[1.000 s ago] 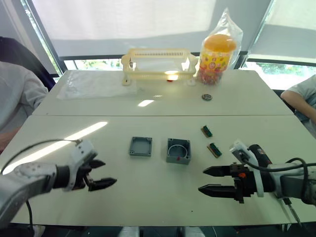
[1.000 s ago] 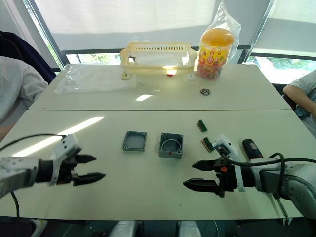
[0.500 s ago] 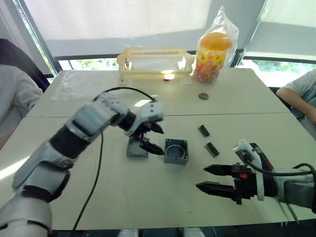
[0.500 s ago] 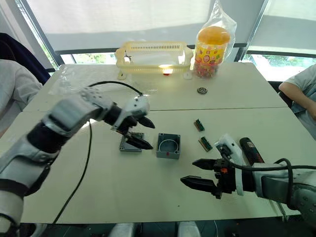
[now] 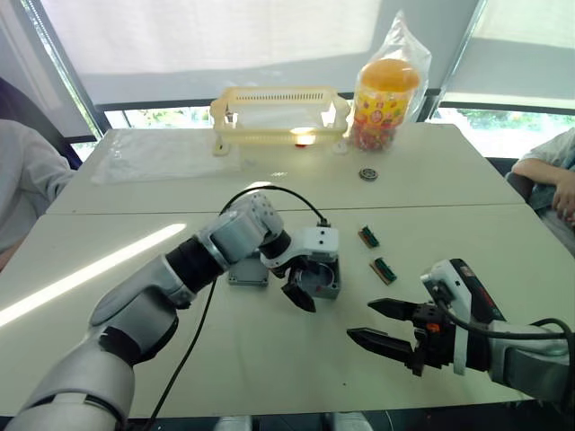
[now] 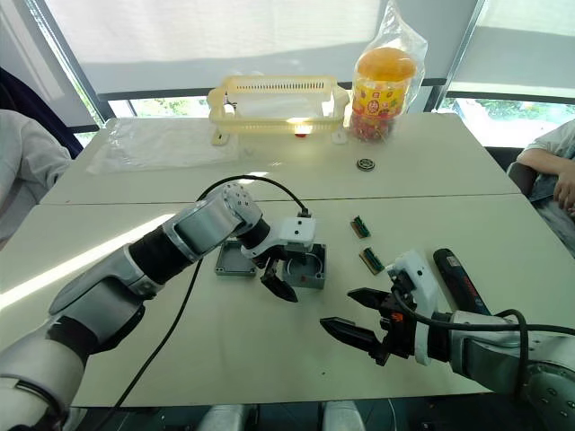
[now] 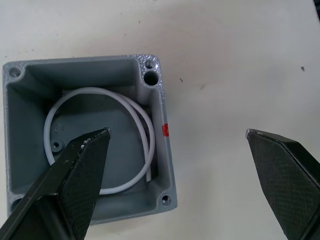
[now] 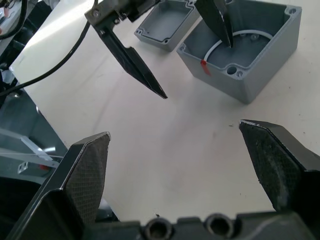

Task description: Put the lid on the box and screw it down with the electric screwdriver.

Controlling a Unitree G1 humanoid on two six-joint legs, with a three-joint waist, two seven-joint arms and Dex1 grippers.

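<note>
Grey plastic box [image 7: 85,140], square, a white ring coiled in its hollow, sat mid-desk [image 5: 269,359] beside the flat lid [image 6: 232,260]. Left claw [image 6: 286,280] straddled its red-marked wall, spread wide, empty. Right claw [image 5: 382,325] gaped, holding nothing.
</note>
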